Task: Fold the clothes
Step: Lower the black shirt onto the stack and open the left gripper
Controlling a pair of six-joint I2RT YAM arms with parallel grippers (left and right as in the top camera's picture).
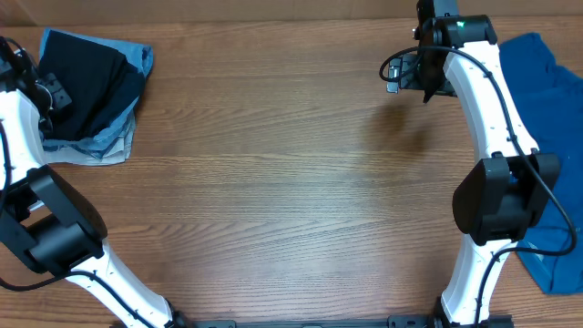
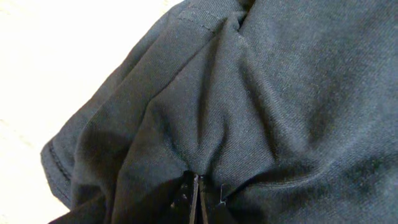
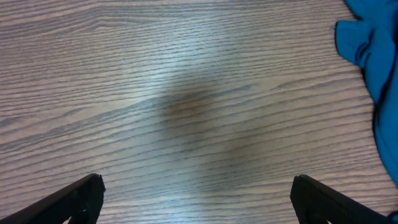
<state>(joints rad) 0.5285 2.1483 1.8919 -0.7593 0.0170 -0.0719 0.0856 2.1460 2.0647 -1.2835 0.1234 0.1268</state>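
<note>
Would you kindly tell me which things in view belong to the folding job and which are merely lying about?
Belongs to the job: black garment, pinched by the shut left gripper; light blue garment under it; blue garment beside the right arm; open right gripper, holding nothing.
Merely there: wooden table; no other items visible.

Wooden table [image 1: 273, 164], dark clothes pile [image 1: 86, 87] left, blue garment [image 1: 556, 91] right
</note>
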